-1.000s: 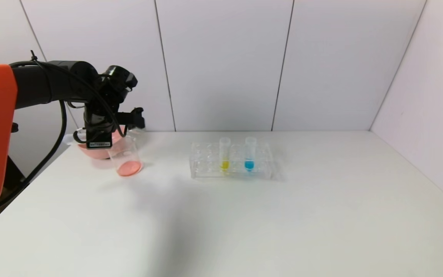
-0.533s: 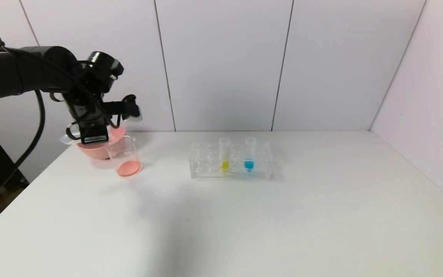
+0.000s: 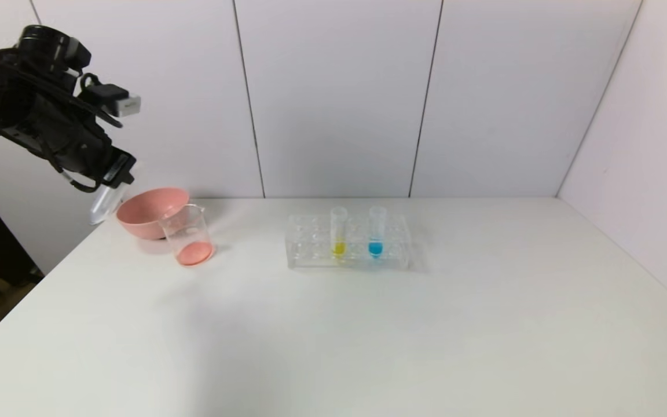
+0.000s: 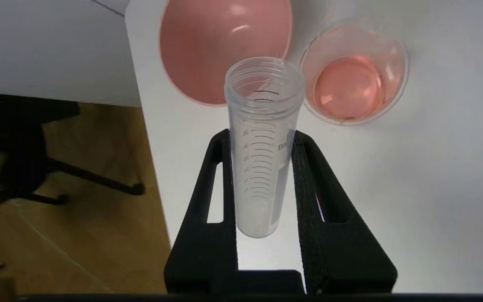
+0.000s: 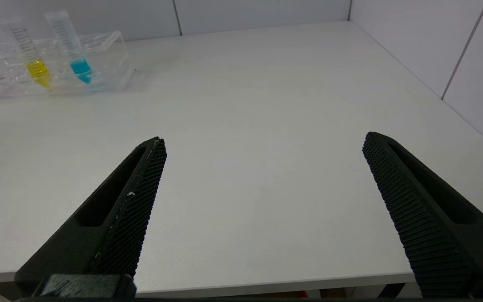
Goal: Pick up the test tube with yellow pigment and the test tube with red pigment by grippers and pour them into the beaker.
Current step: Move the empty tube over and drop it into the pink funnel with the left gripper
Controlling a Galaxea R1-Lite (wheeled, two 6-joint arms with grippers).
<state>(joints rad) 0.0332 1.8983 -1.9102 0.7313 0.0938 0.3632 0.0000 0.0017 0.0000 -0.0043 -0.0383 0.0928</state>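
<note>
My left gripper (image 3: 110,174) hangs high at the table's far left, left of the pink bowl, shut on a clear test tube (image 3: 103,204) with no red liquid showing in it. In the left wrist view the fingers (image 4: 304,167) clamp this tube (image 4: 262,138), its open mouth pointing toward the bowl and beaker. The beaker (image 3: 189,234) holds pink-red liquid and also shows in the left wrist view (image 4: 354,82). The test tube with yellow pigment (image 3: 338,231) stands upright in the clear rack (image 3: 310,255). My right gripper (image 5: 264,140) is open and empty above the table's front edge.
A pink bowl (image 3: 148,211) stands just behind and left of the beaker. A blue-tipped tube (image 3: 376,231) stands in the rack, right of the yellow one. The table's left edge (image 4: 149,138) lies under the held tube, with floor beyond.
My left arm has risen and turned its wrist, taking the tube with it. The tube now hangs beyond the bowl's left side.
</note>
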